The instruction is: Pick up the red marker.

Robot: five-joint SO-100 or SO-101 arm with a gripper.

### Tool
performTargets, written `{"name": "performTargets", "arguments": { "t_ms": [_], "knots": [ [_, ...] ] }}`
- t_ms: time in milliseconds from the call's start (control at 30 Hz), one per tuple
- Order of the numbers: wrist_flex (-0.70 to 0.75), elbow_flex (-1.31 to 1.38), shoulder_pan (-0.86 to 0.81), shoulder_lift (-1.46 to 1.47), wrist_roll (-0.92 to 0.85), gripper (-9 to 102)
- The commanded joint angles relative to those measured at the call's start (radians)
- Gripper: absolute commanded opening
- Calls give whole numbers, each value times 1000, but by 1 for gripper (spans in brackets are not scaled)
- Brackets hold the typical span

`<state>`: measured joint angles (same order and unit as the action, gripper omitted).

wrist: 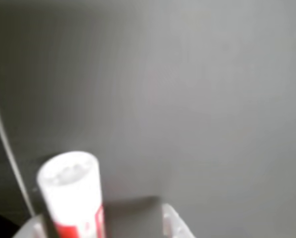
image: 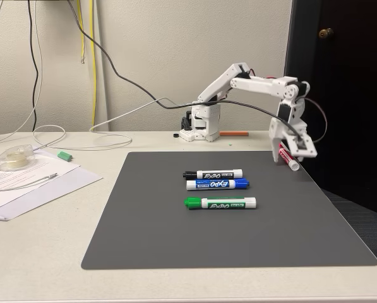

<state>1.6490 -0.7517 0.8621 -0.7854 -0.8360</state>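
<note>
- So the gripper (image: pixel 288 153) is open around the red marker (image: pixel 287 156) over by the right edge of the dark grey mat (image: pixel 175 240) in the fixed view. The marker lies at an angle, white end pointing down and to the right, and we'd say it's still on the mat.
- Wrist view backs that up: the marker's white butt end (wrist: pixel 68 171) sticks out toward the camera with the red label below it, and plain mat (wrist: pixel 197 99) behind it. It's blurry, so we can't make out any contact points on the barrel.
- The black marker (image: pixel 212 174), blue marker (image: pixel 217 184) and green marker (image: pixel 220 203) are lined up in the middle of the mat, well apart from the arm.
- There's a thin orange stick (image: pixel 234 133) near the arm's base (image: pixel 199 129), and papers (image: pixel 30 183) plus a tape roll (image: pixel 12 158) off to the left.
- We reckon the grab isn't done yet and we're still placing the gripper around the marker. Next move just needs lining up the fingers and closing them on the marker before raising the arm, since it looks off-centre between them and could swivel or slip.
</note>
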Motion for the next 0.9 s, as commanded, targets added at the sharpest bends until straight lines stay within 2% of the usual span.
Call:
{"name": "performTargets", "arguments": {
  "t_ms": [0,367,867],
  "knots": [
    [-11,8,-6,-3,-8,36],
    [-32,11,-11,17,0,35],
    [-31,15,-18,5,11,20]
  ]
}}
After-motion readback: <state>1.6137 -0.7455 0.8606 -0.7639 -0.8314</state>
